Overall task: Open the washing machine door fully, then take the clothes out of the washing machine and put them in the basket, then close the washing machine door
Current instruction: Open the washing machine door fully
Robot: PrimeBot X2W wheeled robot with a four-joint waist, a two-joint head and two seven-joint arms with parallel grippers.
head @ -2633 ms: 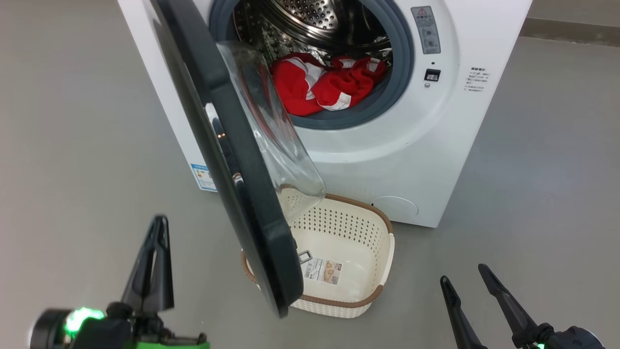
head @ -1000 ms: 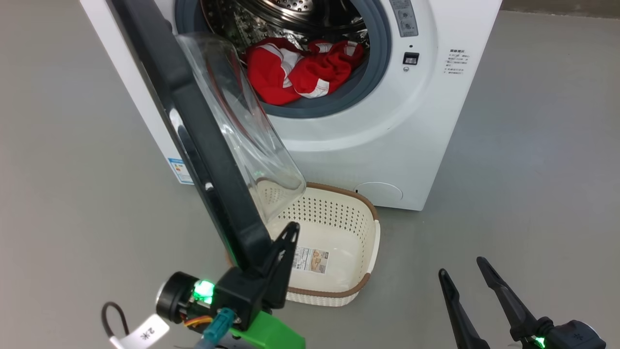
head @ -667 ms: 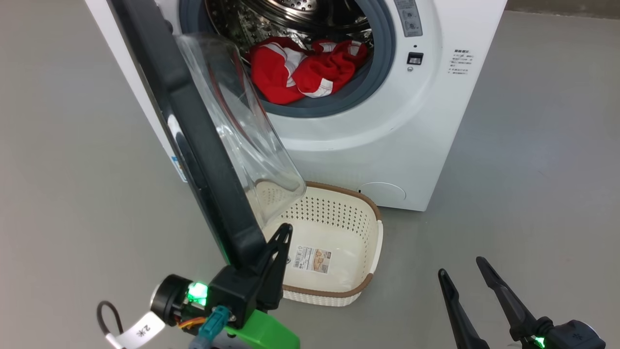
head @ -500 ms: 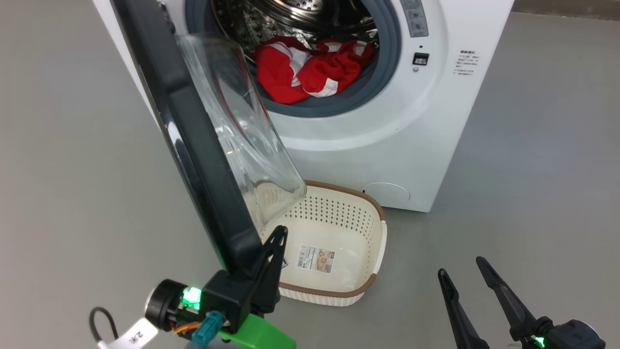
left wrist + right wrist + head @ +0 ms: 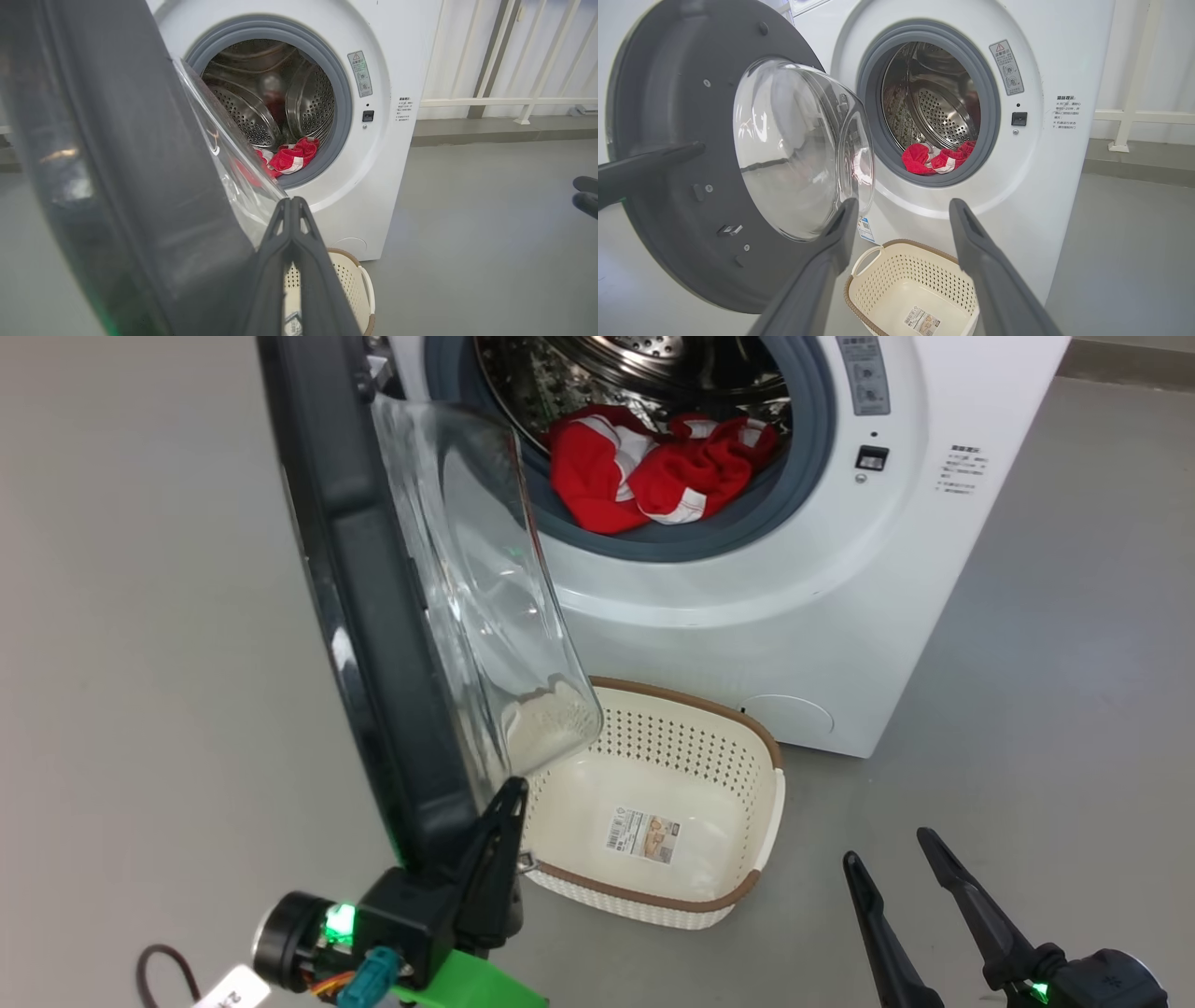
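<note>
Pressure, not grip, is what this step needs. My left pincer (image 5: 511, 793) is closed tight, its two fingers flat together with nothing between them. The tip lies against the inner side of the door (image 5: 373, 616), low on the black rim and just beside the glass bowl (image 5: 485, 588).

The door stands roughly edge-on to me, about half swung, so I judge it is not yet fully open. To do this well I should push outward and to my left along the door's own arc. The tip belongs on the rim and off the glass, where it could slide. The push should be slow and even, because a closed tip has no hold and may slip past the rim's edge.

The basket (image 5: 672, 742) sits on the floor (image 5: 140, 616) near the door's lower edge, close against the washing machine (image 5: 747, 625), so I must take care not to knock it. My right pincer (image 5: 887, 849) hangs wide open and empty, well apart to the right. It is ready for the clothes (image 5: 653, 467), which lie in a red heap at the front of the drum (image 5: 653, 364).
</note>
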